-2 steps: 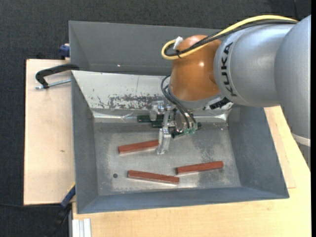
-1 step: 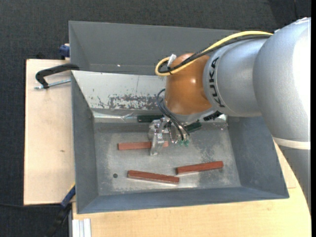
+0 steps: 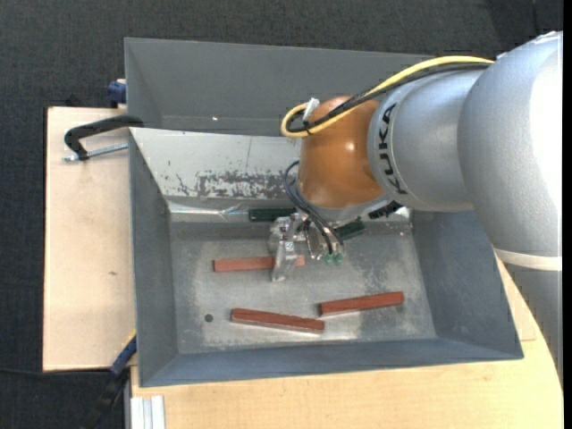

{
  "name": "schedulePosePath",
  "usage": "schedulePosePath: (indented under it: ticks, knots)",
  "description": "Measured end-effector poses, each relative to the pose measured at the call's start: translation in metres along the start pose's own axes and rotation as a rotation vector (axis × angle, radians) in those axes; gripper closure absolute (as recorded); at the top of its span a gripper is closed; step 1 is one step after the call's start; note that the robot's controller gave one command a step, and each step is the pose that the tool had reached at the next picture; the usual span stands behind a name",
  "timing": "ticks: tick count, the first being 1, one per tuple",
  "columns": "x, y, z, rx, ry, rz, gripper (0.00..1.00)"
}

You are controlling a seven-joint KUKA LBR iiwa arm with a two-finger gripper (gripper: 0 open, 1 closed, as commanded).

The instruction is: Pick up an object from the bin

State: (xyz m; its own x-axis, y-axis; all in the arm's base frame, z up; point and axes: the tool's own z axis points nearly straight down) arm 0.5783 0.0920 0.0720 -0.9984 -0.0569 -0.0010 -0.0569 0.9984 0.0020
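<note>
My gripper (image 3: 286, 256) is low over the bin floor, just left of the middle. It stands at the right end of a short red-brown flat stick (image 3: 241, 264) that lies level and points left. A small reddish bit shows just right of the gripper, so the stick seems to pass under it. Whether it is gripped I cannot tell. Nearer the front lie two more red-brown sticks, one to the right (image 3: 360, 305) and one to the left (image 3: 276, 320), both apart from the gripper.
A dark slim thing (image 3: 268, 214) lies along the foot of the back wall, partly under the arm's orange cover. The arm comes in from the right and hides the bin's right rear part. A small dark spot marks the floor at the front left.
</note>
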Motion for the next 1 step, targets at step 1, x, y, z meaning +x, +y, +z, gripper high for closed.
schedulePosePath:
  ticks: [1]
  knots:
    - [0.028,-0.0015,-0.1418,0.0,-0.003,-0.006,1.0]
